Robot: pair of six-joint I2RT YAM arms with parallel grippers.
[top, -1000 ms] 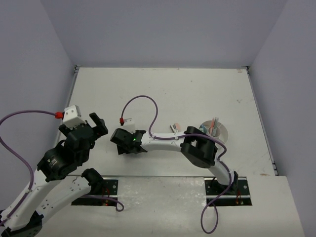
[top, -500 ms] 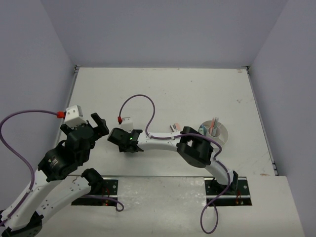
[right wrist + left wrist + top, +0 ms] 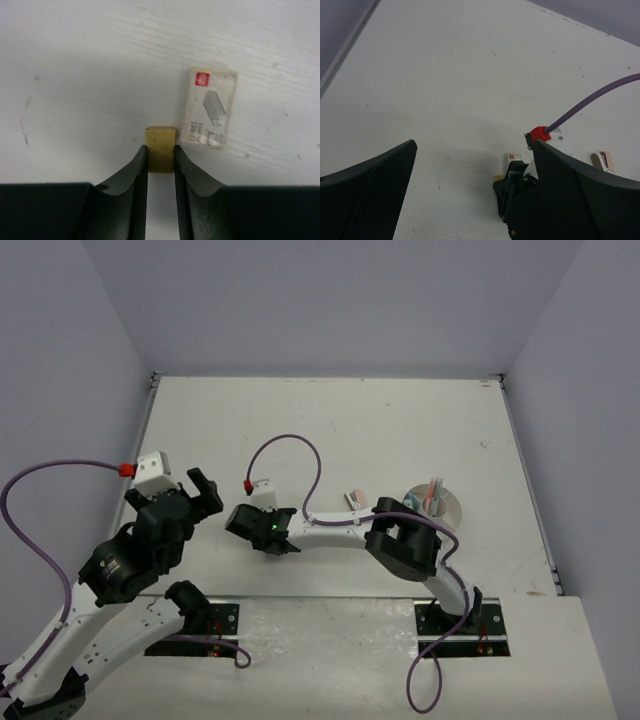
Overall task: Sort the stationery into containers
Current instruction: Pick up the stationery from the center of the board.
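Right gripper (image 3: 161, 151) looks pinched snug on the small matte tan block (image 3: 160, 141) sitting on the white table (image 3: 75, 70), glossy flat staple box (image 3: 209, 107) just beside it, left gripper (image 3: 474, 147) gaping wide, empty.

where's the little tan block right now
In the right wrist view, the tan block lies on the table, pinched between the fingers of the right gripper, with the clear staple box just beside it toward the picture's right.

Left arm (image 3: 70, 630), right arm (image 3: 335, 530): white links, black joints. Purple cable (image 3: 290, 437), red plug (image 3: 124, 471) per wrist. Left claw (image 3: 475, 145) black, mesh-textured.
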